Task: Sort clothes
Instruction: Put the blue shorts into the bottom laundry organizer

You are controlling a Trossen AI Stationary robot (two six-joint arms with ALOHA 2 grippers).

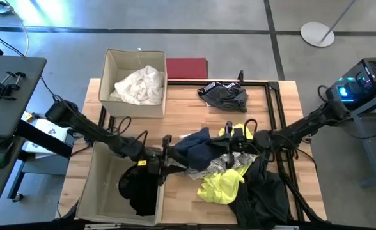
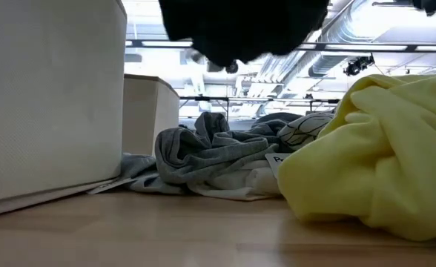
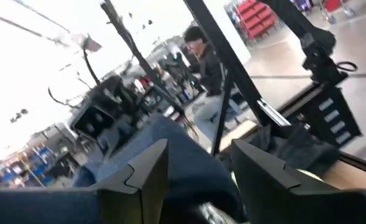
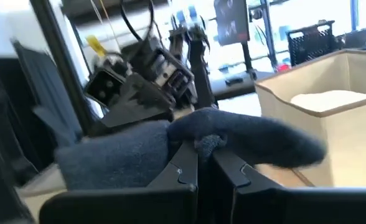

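A dark navy garment (image 1: pixel 197 148) hangs in the air over the middle of the table, between my two grippers; in the low view its underside (image 2: pixel 240 30) is clear of the tabletop. My left gripper (image 1: pixel 170 155) is at its left end and my right gripper (image 1: pixel 229 147) at its right end, only the right one shut on it. Under it lie a grey-white garment (image 1: pixel 215 163), a neon yellow one (image 1: pixel 223 185) and a black one (image 1: pixel 258 198). A grey-black garment (image 1: pixel 223 96) lies on the table at the far side. My left gripper is open near the navy garment's left end (image 3: pixel 189 165); the gap between its two fingers (image 3: pixel 145 177) is empty. The fingers come level from the table's left. The cloth is lifted clear of the table. My right gripper pinches a bunched fold of the navy garment (image 4: pixel 201 140) between its shut fingertips (image 4: pixel 186 168), coming level from the table's right. Cloth spreads to either side of the fingers and is clear of the table.
A beige box (image 1: pixel 111 67) at the far left holds white garments (image 1: pixel 140 86). A second beige box (image 1: pixel 95 191) at the near left holds a black garment (image 1: pixel 137 191). A dark red rectangle (image 1: pixel 187 67) lies beyond the far edge. A black frame (image 1: pixel 274 108) stands on the table's right half.
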